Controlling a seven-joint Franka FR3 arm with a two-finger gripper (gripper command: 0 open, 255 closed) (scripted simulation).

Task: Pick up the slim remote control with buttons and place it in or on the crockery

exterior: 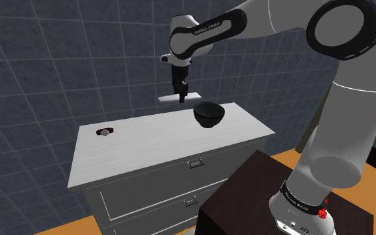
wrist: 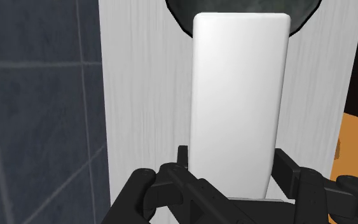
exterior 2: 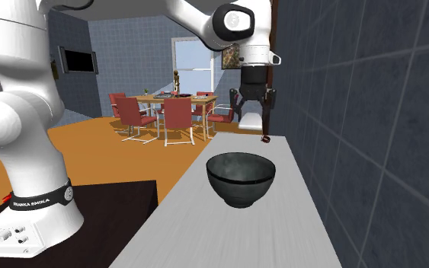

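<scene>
My black gripper [exterior: 179,88] is shut on a plain white slim remote [exterior: 177,97], which it holds flat in the air above the back of the white dresser top [exterior: 146,143]. In the wrist view the remote [wrist: 238,95] runs away from the gripper [wrist: 233,168], clasped at its near end between the fingers [wrist: 182,167]. Its far end overlaps the rim of a dark bowl [wrist: 176,7] below. The bowl [exterior: 208,113] stands on the dresser, lower than the remote and to its right in the shoulder view. From the second exterior view, the gripper [exterior 2: 256,105] and remote [exterior 2: 252,120] hang beyond the bowl [exterior 2: 240,177].
A small red and grey object [exterior: 105,131] lies near the dresser top's left end in the shoulder view. A dark tiled wall [exterior: 59,67] runs behind the dresser. My dark stand [exterior: 260,193] is at the lower right. A dining table with red chairs [exterior 2: 167,114] stands far off.
</scene>
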